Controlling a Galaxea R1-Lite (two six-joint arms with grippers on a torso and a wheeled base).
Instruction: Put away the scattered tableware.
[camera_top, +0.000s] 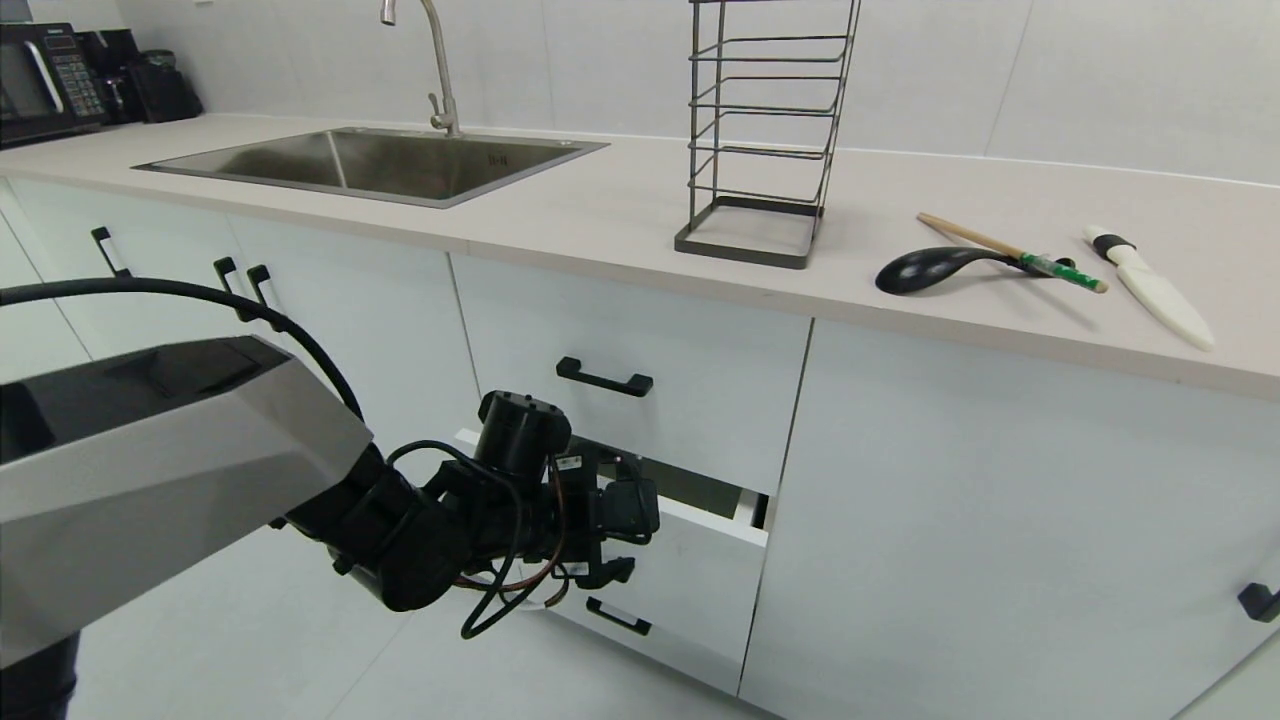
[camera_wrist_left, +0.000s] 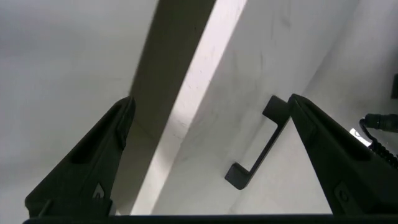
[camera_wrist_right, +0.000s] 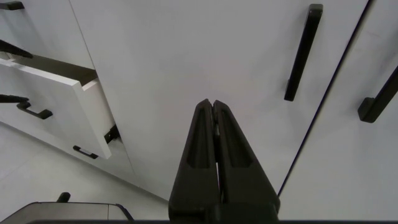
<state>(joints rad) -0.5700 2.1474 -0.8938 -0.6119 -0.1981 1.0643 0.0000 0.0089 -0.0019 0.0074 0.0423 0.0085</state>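
On the counter at the right lie a black ladle (camera_top: 925, 270), a pair of wooden chopsticks (camera_top: 1010, 251) resting across its handle, and a white knife with a black band (camera_top: 1150, 288). My left gripper (camera_top: 628, 512) hangs low in front of the cabinet, at the top edge of a partly open white drawer (camera_top: 690, 565). Its fingers (camera_wrist_left: 93, 168) are spread open with nothing held. A black drawer handle (camera_wrist_left: 256, 149) shows ahead between them, untouched. My right gripper (camera_wrist_right: 212, 104) is shut and empty, facing the white cabinet doors, with the open drawer (camera_wrist_right: 56, 93) off to one side.
A dark wire rack (camera_top: 765, 130) stands on the counter beside the steel sink (camera_top: 380, 165) and tap. A microwave (camera_top: 45, 80) sits at the far left. The top drawer (camera_top: 604, 378) is closed. Long black door handles (camera_wrist_right: 303, 53) face the right gripper.
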